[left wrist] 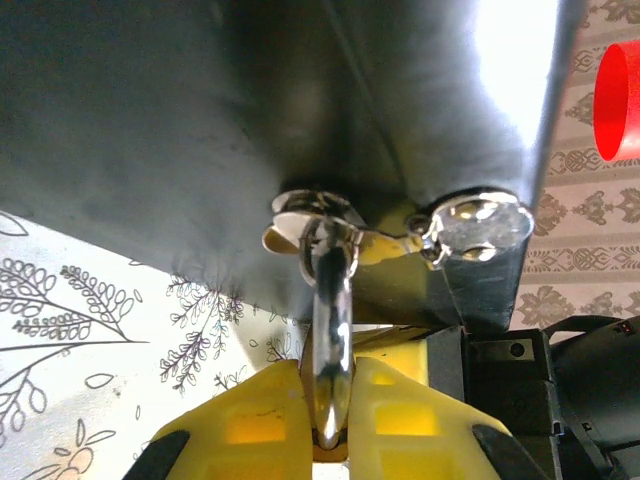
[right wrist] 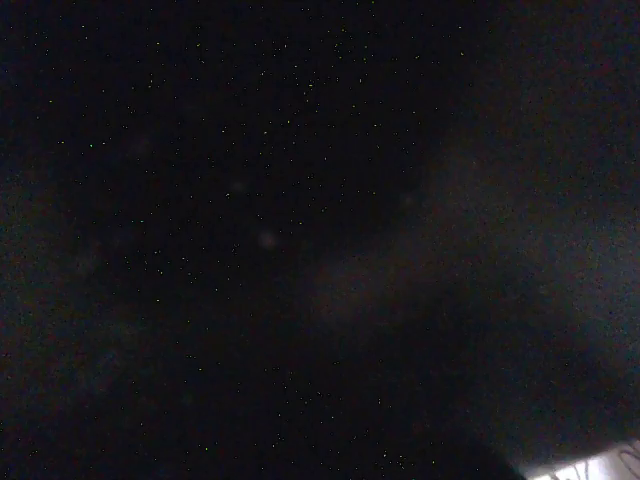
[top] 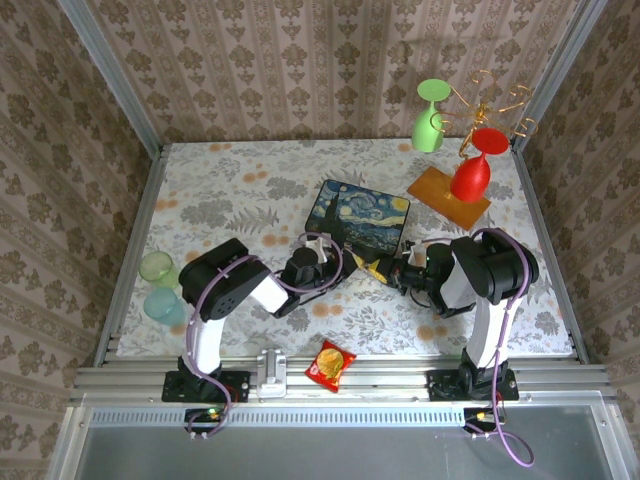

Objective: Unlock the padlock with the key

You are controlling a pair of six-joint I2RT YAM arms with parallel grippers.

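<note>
Camera overhead: my left hand (top: 348,262) and right hand (top: 388,272) meet nose to nose at the near edge of the Starry Night-painted box (top: 360,212) on the floral worktop (top: 230,200). Left wrist: yellow fingers (left wrist: 265,420) clenched on the body of the small brass padlock (left wrist: 332,320). Right wrist: blackness, so I can't tell that hand's state, nor find the slim dark key. Danger: a blind insertion could miss the keyhole and drop the key.
</note>
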